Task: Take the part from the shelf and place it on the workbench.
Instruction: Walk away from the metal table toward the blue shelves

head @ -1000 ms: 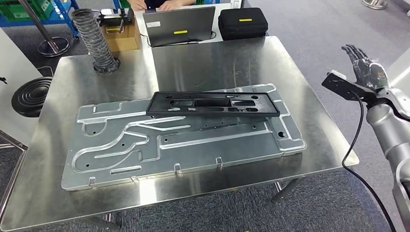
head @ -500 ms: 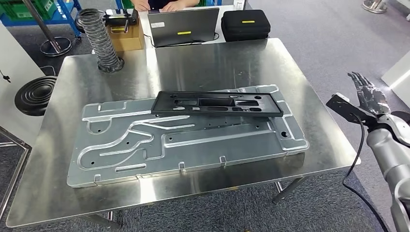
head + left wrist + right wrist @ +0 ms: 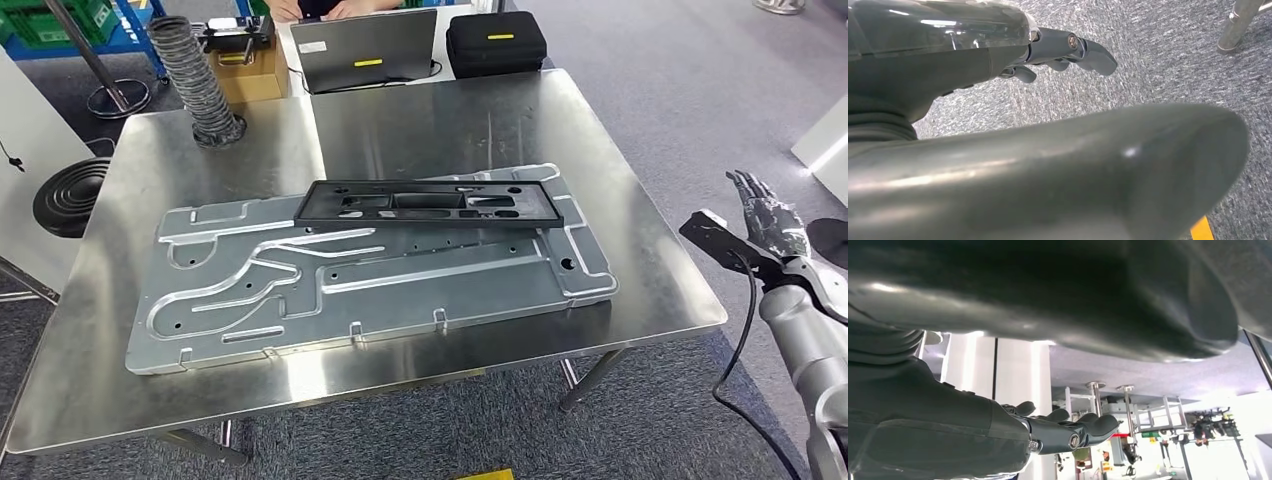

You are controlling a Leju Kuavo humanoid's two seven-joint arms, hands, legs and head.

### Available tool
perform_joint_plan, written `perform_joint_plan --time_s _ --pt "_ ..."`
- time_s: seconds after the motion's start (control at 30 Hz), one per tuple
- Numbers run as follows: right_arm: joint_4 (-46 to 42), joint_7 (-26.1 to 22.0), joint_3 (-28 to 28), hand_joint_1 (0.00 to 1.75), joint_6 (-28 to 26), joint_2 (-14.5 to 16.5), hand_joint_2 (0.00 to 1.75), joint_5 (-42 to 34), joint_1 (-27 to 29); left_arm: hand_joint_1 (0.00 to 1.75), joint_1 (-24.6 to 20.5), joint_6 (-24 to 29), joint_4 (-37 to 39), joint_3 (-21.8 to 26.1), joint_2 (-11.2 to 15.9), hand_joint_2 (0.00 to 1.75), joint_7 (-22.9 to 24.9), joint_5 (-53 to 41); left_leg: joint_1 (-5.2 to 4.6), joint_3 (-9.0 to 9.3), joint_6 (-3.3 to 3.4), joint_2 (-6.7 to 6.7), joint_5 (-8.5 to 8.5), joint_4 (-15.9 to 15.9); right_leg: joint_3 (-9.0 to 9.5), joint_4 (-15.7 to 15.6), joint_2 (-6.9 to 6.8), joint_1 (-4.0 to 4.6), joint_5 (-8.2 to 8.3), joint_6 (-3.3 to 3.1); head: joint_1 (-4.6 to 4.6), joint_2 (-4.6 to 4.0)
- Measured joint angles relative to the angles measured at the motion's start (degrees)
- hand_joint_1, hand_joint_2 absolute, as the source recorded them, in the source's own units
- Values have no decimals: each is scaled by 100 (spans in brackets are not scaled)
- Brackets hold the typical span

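Where the steel bench (image 3: 150, 380) carries its load, a large grey metal plate (image 3: 400, 290) with pressed channels lies flat across the middle, running from near the left edge toward the right edge. Black plastic part (image 3: 430, 203): long, rectangular, with cut-out windows; it rests on the far long side of the metal plate, tilted slightly, well clear of both hands. Ribbed grey hose (image 3: 196, 80): stands upright at the far left corner of the bench. Beyond the far edge: an open laptop (image 3: 363, 50), a black case (image 3: 496, 42) with a yellow label, a brown box (image 3: 246, 72), and a person's hands (image 3: 318, 9) on the table behind.

Right robot hand (image 3: 768, 218): raised off the right edge of the bench, fingers extended and apart, holding nothing. Left robot hand (image 3: 1058, 55): over grey carpet (image 3: 1168, 60), fingers loosely extended, nothing in it.
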Motion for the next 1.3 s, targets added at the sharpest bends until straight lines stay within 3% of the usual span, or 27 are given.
perform_joint_plan --time_s 0.07,0.17,0.23,0.3,0.33,0.37,0.4,0.43,0.5,0.53,0.57,0.67,0.73,0.83,0.87,0.9,0.93,1.0,1.07,1.17,1.2,1.23,1.3 --pt "4 2 -37 0 0 2 0 1 5 0 -8 0 0 0 11 0 0 0 -28 177 45 1 87 -365 -21 12 -1 2 40 60 -1 -1" --pt "12 7 -69 0 -2 2 0 2 20 0 -10 -1 0 0 2 0 -2 0 -28 147 123 9 210 -423 -51 11 4 -21 65 177 0 -1" --pt "17 9 -92 0 -4 -4 0 3 18 0 -17 -1 0 1 -2 0 -2 1 1 93 179 23 326 -477 -187 318 13 -41 -229 239 0 -1" --pt "24 10 -103 0 -6 2 0 4 32 0 -17 -3 0 2 2 0 -2 3 3 -17 201 29 409 -477 -452 1065 17 -66 -724 295 0 -1" --pt "29 15 -105 0 -7 8 0 5 50 0 -14 -5 0 2 1 0 -2 4 2 -74 199 29 444 -470 -553 1415 16 -78 -893 320 0 -1" --pt "35 19 -105 0 -8 14 0 8 69 0 -11 -7 0 2 -1 0 -1 4 2 -130 195 28 477 -461 -572 1601 16 -89 -957 337 0 -1" --pt "40 23 -109 0 -8 17 0 13 81 0 -9 -9 0 2 -3 0 -1 3 3 -183 188 27 505 -446 -473 1552 15 -99 -912 347 0 0" --pt "43 27 -118 0 -9 19 0 18 81 0 -8 -9 0 2 -5 0 0 2 6 -228 177 25 527 -426 -251 1261 14 -107 -784 350 0 0" --pt "43 29 -144 0 -9 20 0 26 64 0 -12 -9 0 2 -6 0 0 0 5 -301 139 20 564 -381 304 421 15 -100 -555 320 0 0" --pt "43 32 -158 0 -10 19 0 32 60 0 -14 -10 0 2 -7 0 0 0 3 -322 109 17 584 -370 476 140 20 -83 -486 284 1 -1" --pt "44 37 -169 0 -13 19 0 40 56 0 -15 -12 0 2 -9 0 0 0 1 -337 77 15 606 -362 549 -7 24 -62 -471 243 1 -1" --pt "44 46 -185 0 -20 31 0 70 44 0 -12 -16 0 2 -12 0 0 0 -1 -385 -37 6 660 -354 488 -60 19 -45 -396 113 -1 -1" --pt "44 48 -187 0 -21 50 0 80 43 0 -13 -16 0 2 -11 0 0 -1 2 -508 -98 1 399 -93 415 -103 1 -70 -294 27 -2 0" --pt "44 50 -192 0 -24 64 0 81 69 0 -13 -19 0 2 -11 0 1 -3 25 -835 -154 4 -333 965 247 -104 -11 -65 -159 -27 -4 0" --pt "45 50 -194 0 -24 67 0 81 83 0 -12 -23 0 2 -12 0 1 -4 27 -873 -164 5 -428 1216 184 -94 -12 -59 -118 -28 -4 0" --pt "45 49 -200 0 -24 69 0 81 98 0 -12 -27 0 2 -12 0 3 -4 27 -823 -167 5 -416 1286 119 -83 -12 -53 -78 -23 -4 -1" --pt "45 49 -209 0 -23 70 0 82 111 0 -13 -30 0 2 -12 0 5 -5 27 -661 -161 5 -307 1129 60 -70 -11 -49 -41 -14 -4 -1" --pt "43 45 -249 0 -20 72 0 109 129 0 -21 -31 0 2 -6 0 7 -5 22 -106 -116 2 -67 355 -41 -34 -9 -39 21 19 -4 -1" --pt "40 38 -313 0 -10 73 0 186 137 0 -36 -30 0 1 1 0 7 -7 3 291 -56 -2 -2 -272 -102 -3 -11 -29 84 71 -4 -1" --pt "27 27 -421 0 16 82 0 331 174 0 -36 -29 0 1 2 0 8 -16 -13 306 50 3 61 -434 -130 -9 -12 -39 171 184 -3 -1" --pt "23 27 -462 0 21 85 0 366 194 0 -36 -30 0 1 1 0 9 -19 -7 280 96 8 115 -450 -159 33 -9 -47 114 220 -3 -1" --pt "21 27 -501 0 23 86 0 386 211 0 -37 -30 0 2 2 0 9 -20 2 242 140 16 175 -471 -222 173 -6 -56 -35 251 -3 -1" --pt "21 28 -567 0 24 90 0 402 244 0 -43 -30 0 2 8 0 10 -21 5 130 189 27 281 -479 -451 795 1 -75 -527 307 -1 -1"
